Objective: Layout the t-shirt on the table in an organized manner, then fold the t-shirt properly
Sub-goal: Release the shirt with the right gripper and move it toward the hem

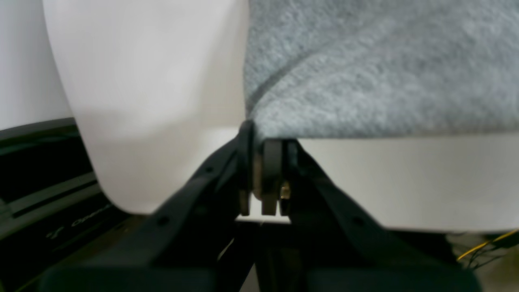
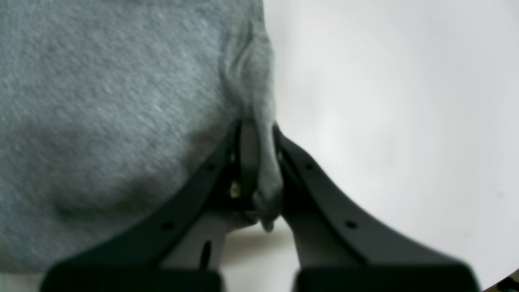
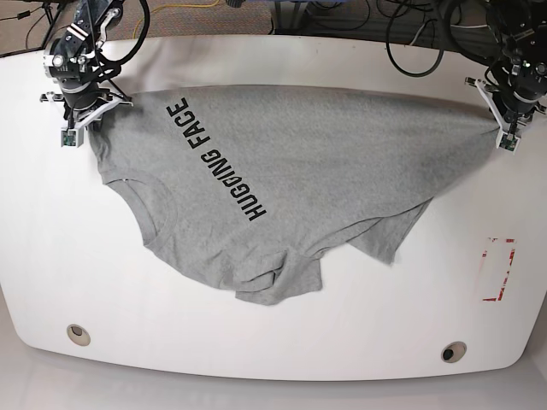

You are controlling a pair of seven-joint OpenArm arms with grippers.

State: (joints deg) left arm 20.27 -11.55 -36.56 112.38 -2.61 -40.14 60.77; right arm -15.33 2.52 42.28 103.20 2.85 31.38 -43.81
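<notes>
Stretching a large heather-grey short-sleeved cotton t-shirt (image 3: 282, 162) between them, two black robot arms are working at the far corners of a wide white smooth counter (image 3: 273, 342) with curved edges. The right end effector (image 3: 79, 118), seen at the left of the base view, is pinching a bunched fold of the grey fabric, its jaws pressed together on the cloth, as the right wrist view shows at close range (image 2: 259, 162). The left end effector (image 3: 506, 128), at the right of the base view, is likewise clamping the garment's edge, its jaws pressed together on a thin corner of the knit (image 1: 263, 142).

The shirt is lying spread across the far half of the counter, its far edge pulled nearly straight between the two grips. Black block lettering (image 3: 214, 160) reading "HUGGING FACE" is running diagonally across the cloth. The near part of the garment is sagging into loose folds and rumpled flaps toward the counter's middle.

Two small round grommet holes are sitting near the front edge, one at the left (image 3: 78, 334) and one at the right (image 3: 453, 351). A red-outlined rectangle mark (image 3: 498, 269) is showing on the bare surface at the right, apart from the fabric. Black cables (image 3: 410, 34) are trailing behind the counter's far edge.
</notes>
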